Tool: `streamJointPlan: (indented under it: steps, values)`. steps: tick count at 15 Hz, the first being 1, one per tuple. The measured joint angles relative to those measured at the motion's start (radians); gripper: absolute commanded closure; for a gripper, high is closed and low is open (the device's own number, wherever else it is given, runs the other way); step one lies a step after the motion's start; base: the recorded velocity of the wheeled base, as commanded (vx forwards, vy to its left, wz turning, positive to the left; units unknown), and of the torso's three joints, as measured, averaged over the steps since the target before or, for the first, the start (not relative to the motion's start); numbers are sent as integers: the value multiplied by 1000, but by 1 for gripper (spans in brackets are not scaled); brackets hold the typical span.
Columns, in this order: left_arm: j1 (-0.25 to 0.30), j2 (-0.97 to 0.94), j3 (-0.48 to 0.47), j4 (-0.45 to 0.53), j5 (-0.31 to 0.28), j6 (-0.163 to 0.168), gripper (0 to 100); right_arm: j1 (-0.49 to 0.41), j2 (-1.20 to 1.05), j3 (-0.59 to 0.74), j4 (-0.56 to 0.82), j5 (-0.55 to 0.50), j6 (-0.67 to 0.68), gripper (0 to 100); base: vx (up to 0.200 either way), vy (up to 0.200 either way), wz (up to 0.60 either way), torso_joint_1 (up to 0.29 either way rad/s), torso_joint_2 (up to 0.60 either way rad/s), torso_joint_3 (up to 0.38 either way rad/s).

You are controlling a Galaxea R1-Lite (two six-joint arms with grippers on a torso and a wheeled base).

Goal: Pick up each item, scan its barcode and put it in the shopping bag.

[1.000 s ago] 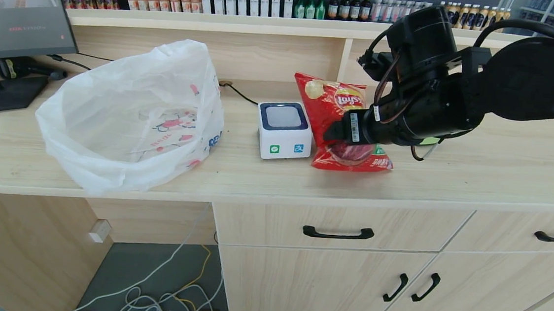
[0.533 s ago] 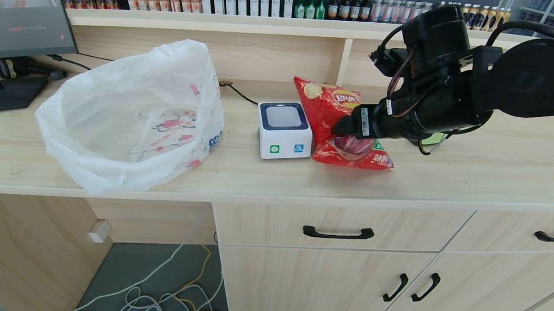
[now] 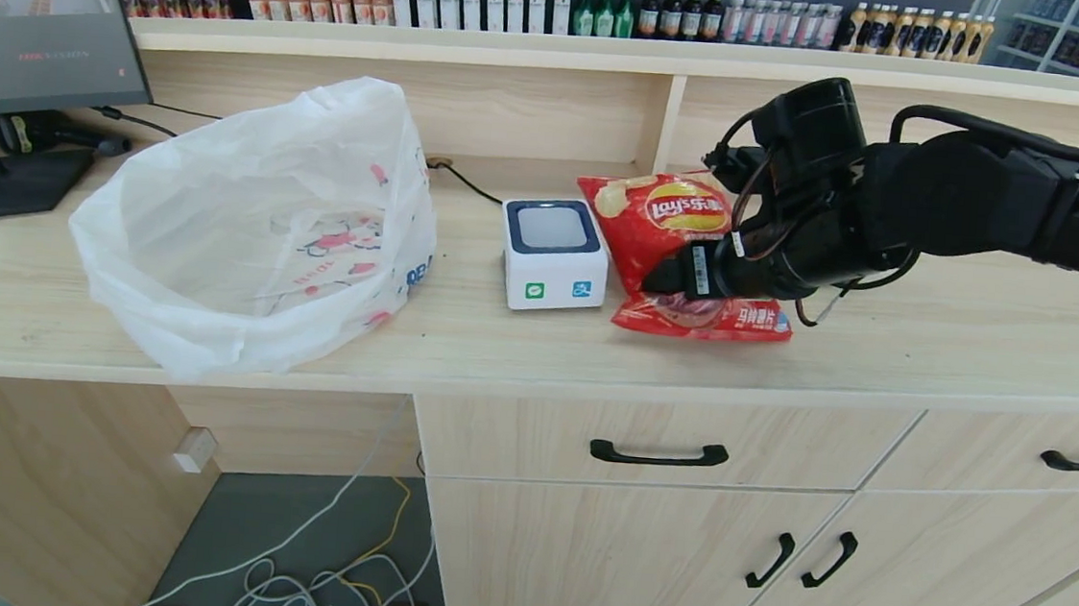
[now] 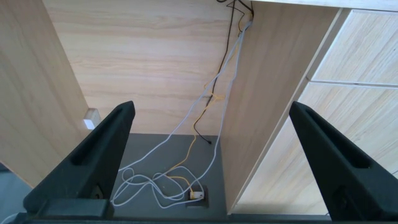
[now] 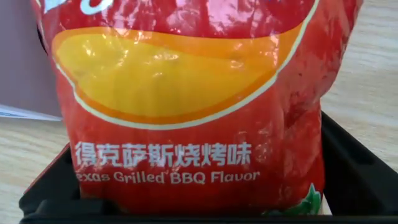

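Below the tabletop's (image 3: 931, 343) front edge: left gripper (image 4: 211, 109), jaws wide apart. Toward the front left: open shopping bag (image 3: 257, 223). Right of middle: chip bag (image 3: 661, 221), lower end between open right gripper (image 3: 662, 279) jaws, long axis front to back, top toward far edge, printed face up. Just beside it: scanner (image 3: 554, 254).

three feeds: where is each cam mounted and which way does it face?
Head view: on the head, facing forward and down at the counter with shopping bag, scanner and chip bag; right arm and right gripper show.
Left wrist view: on the left wrist, facing the recess under the counter and floor cables; open left gripper shows.
Right wrist view: on the right wrist, close on the chip bag between its gripper's fingers.
Shared: head and right wrist views both show the chip bag.
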Motion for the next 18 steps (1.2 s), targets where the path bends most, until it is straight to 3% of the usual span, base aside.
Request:
streamJointPlan:
  steps: [13,18]
  values:
    - [0,0,0,-3,0,0,0,71,-61,1,94,-9,17,0,0,0,0,0,0,0]
    - [0,0,0,-3,0,0,0,85,-121,0,214,-10,14,0,0,0,0,0,0,0]
